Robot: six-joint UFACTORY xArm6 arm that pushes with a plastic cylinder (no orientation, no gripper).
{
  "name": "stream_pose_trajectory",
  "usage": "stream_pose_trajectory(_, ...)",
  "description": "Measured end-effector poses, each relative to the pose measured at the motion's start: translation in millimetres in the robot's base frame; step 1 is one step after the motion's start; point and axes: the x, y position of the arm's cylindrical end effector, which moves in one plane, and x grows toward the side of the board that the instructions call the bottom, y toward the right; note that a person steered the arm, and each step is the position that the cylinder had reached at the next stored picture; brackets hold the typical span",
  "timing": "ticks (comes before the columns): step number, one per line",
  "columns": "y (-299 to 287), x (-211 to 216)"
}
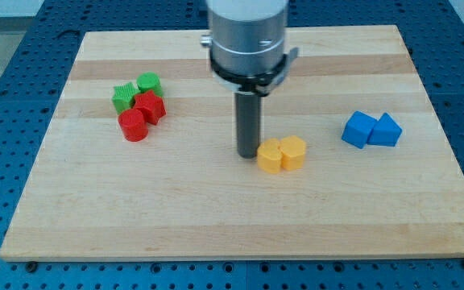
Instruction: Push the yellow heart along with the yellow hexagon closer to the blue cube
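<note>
Two yellow blocks sit together just right of the board's middle: the yellow heart on the left and the yellow hexagon touching it on the right. My tip rests on the board right against the heart's left side. Two blue blocks stand at the view's right: a blue cube and, touching it on the right, a blue wedge-like block. A gap of bare board lies between the hexagon and the blue cube.
A cluster at the view's upper left holds a green star-like block, a green cylinder, a red star-like block and a red cylinder. The wooden board lies on a blue perforated table.
</note>
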Motion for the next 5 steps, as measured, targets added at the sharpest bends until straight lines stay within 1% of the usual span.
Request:
stream_pose_trajectory(2, 71, 0)
stream_pose_trajectory(3, 92, 2)
stream_pose_trajectory(4, 82, -3)
stream_pose_trajectory(5, 35, 9)
